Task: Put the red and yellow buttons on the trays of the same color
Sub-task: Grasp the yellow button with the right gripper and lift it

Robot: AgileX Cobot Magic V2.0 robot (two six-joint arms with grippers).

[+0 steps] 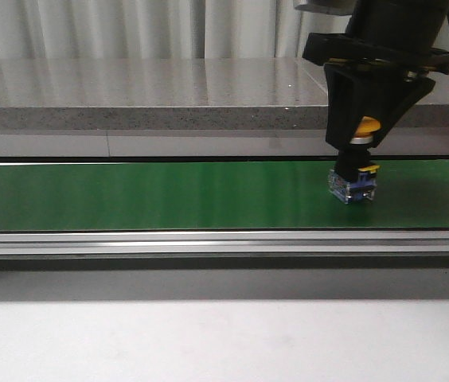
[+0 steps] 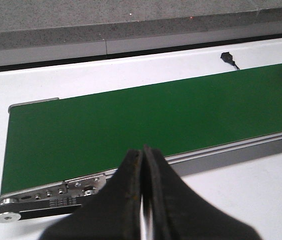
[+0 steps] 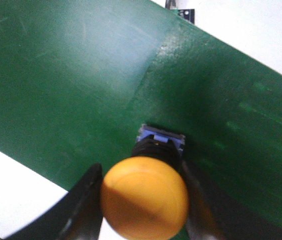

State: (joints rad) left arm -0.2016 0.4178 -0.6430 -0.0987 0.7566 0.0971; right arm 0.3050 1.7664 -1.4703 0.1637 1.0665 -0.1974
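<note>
Front view shows my right gripper down over the green conveyor belt, its two black fingers straddling the yellow button, whose blue and clear contact block sits on or only just above the belt; I cannot tell which. Right wrist view looks straight down on the domed yellow cap, with a finger on either side of the black collar beneath it, so I judge the gripper narrowed onto the button, though I cannot see for certain that the pads are pressing. I take this for a light, rigid plastic part: the cap is smooth and rounded and would slip out of a pinch, so the collar or the square-sided block below the cap is the better hold. It is top-heavy in shape, so a grip off to one side could tip it. The clear housing looks like something I should not squeeze hard. My left gripper hangs near the belt's roller end, fingers pressed together with nothing between them. Only the edge of a red tray shows, at the right of the front view, so I cannot say where the yellow one lies.
</note>
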